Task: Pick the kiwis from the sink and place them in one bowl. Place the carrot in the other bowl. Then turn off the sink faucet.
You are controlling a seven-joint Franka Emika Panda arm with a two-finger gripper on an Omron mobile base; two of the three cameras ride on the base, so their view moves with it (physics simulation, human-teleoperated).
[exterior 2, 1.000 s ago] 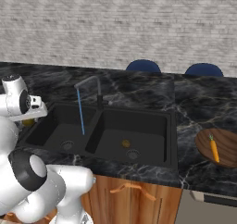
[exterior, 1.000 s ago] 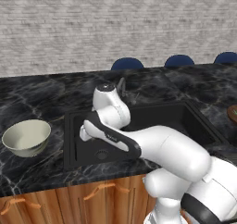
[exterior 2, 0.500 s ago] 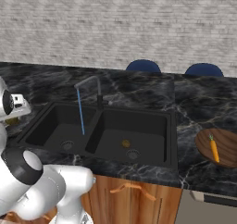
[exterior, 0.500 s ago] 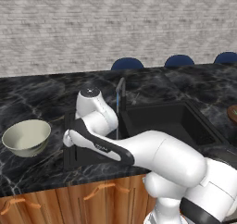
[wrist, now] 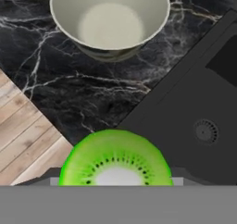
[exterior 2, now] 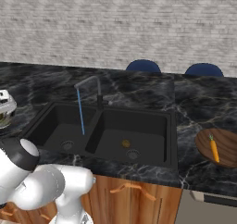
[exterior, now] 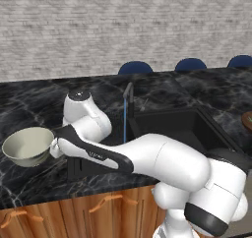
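No writing shows on the kiwi (wrist: 115,160) (cut face up) or the bowl (wrist: 109,21).

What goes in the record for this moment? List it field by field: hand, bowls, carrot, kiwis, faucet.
hand: holds a green kiwi, near the off-white bowl, not yet over it
off-white bowl: on the counter left of the sink, nothing in it
brown bowl: on the counter right of the sink
carrot: already in the brown bowl
other kiwi: brown, on the floor of the right basin
faucet: running, blue stream falls into the left basin
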